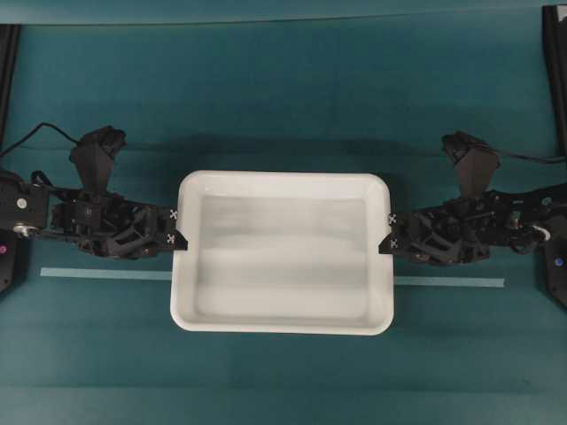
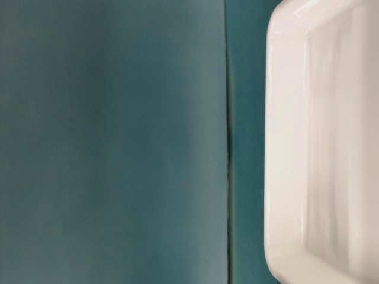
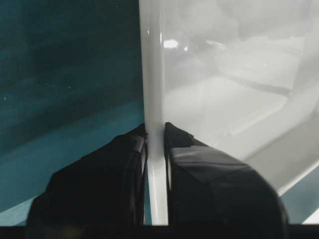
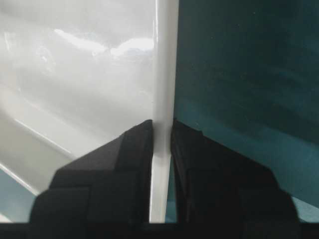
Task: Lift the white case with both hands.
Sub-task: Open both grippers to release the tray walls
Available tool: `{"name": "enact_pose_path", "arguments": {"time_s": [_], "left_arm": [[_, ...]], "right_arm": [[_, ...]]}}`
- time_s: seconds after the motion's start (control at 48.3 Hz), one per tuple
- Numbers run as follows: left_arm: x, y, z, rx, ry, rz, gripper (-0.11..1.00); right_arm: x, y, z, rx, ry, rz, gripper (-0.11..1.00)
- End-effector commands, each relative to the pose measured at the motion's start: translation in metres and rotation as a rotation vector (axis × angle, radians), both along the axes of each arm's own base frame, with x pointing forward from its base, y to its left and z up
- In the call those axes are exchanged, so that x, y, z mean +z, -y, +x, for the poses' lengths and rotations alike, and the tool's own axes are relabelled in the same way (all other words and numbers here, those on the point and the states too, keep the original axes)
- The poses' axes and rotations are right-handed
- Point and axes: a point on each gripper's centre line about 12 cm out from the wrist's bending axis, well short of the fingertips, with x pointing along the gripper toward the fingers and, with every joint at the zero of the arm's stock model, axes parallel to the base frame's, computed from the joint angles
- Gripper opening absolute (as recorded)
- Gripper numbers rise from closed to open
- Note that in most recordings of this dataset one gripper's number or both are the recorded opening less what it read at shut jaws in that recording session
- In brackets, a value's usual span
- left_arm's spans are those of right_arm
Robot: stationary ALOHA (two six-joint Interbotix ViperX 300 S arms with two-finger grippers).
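Note:
The white case (image 1: 282, 252), a large shallow glossy tray with a rolled rim, is in the middle of the overhead view. My left gripper (image 1: 177, 232) is shut on its left rim, one finger inside and one outside; the rim (image 3: 154, 99) runs between my fingers in the left wrist view. My right gripper (image 1: 388, 235) is shut on the right rim (image 4: 163, 89) the same way. In the table-level view the case (image 2: 320, 142) fills the right side. Whether it touches the table I cannot tell.
The teal table cloth (image 1: 283, 97) surrounds the case. A pale tape line (image 1: 97, 274) runs across the table behind the case, showing again at the right (image 1: 452, 282). Black frame posts (image 1: 554, 62) stand at the far corners.

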Motion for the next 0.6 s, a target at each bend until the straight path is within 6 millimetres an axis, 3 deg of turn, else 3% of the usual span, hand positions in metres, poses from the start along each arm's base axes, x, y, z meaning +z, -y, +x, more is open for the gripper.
{"name": "enact_pose_path", "arguments": {"time_s": [0.0,0.083,0.186,0.228,0.352,0.496,0.579], "left_arm": [[-0.022,-0.001,-0.017,-0.008,-0.089,0.005,0.05],[-0.022,-0.001,-0.015,-0.009,-0.079,0.007,0.05],[-0.021,-0.001,-0.015,-0.01,-0.073,0.007,0.14],[-0.021,-0.001,-0.014,-0.009,-0.068,0.006,0.21],[-0.018,-0.001,-0.011,-0.009,-0.037,0.008,0.56],[-0.015,-0.001,-0.006,-0.013,-0.03,0.01,0.93],[-0.014,0.0,-0.005,-0.012,-0.022,0.009,0.96]], "right_arm": [[-0.018,-0.004,-0.009,0.013,-0.091,0.016,0.14],[-0.016,-0.004,-0.008,0.014,-0.085,0.017,0.25],[-0.013,-0.004,-0.008,0.013,-0.075,0.018,0.49],[-0.012,-0.004,-0.008,0.012,-0.069,0.019,0.6],[-0.003,-0.003,-0.005,-0.007,-0.028,0.022,0.86],[0.006,-0.001,-0.004,-0.032,0.017,0.031,0.9],[0.012,0.0,-0.005,-0.036,0.036,0.033,0.9]]}}
